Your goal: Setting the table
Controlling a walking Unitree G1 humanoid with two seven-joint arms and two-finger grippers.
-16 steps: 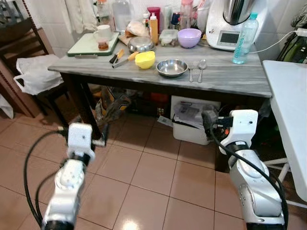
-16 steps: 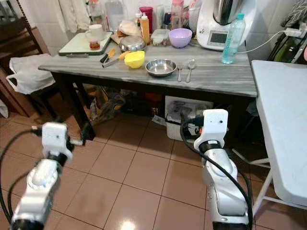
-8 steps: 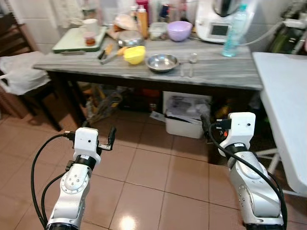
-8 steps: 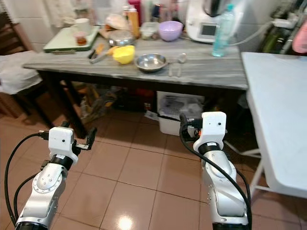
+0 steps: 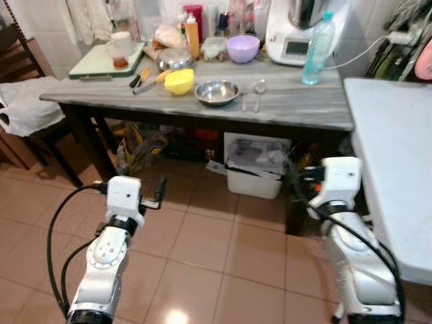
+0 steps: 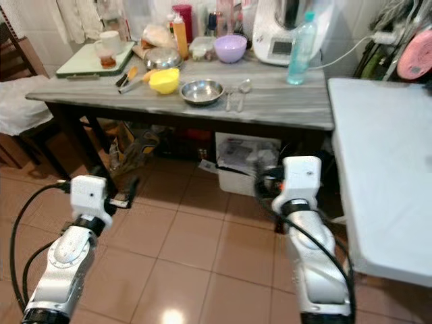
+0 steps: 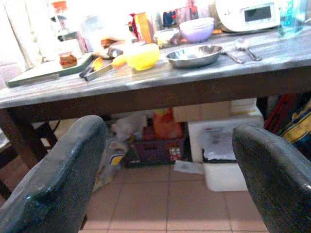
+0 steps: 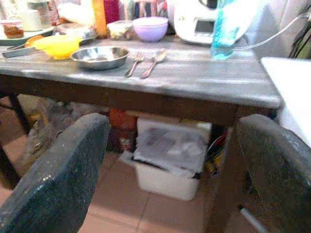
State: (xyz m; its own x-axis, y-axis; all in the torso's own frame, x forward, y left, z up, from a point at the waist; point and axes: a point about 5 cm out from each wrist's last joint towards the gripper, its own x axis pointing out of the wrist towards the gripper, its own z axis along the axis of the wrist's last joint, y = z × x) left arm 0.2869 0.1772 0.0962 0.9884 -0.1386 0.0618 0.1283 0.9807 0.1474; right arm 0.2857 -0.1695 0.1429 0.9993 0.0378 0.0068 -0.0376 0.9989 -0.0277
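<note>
step: approach, nothing picked up | left hand (image 7: pixel 160 160): fingers wide, empty, at about table-top height | steel bowl (image 5: pixel 217 92), fork (image 5: pixel 245 100), spoon (image 5: pixel 259 88): at 12 o'clock on the grey surface (image 5: pixel 304 108), well apart from both hands | right hand (image 8: pixel 170 165): fingers wide, empty | next: likely turn right to the white table

Silver arms (image 5: pixel 101 263); white wrist blocks (black cables).
</note>
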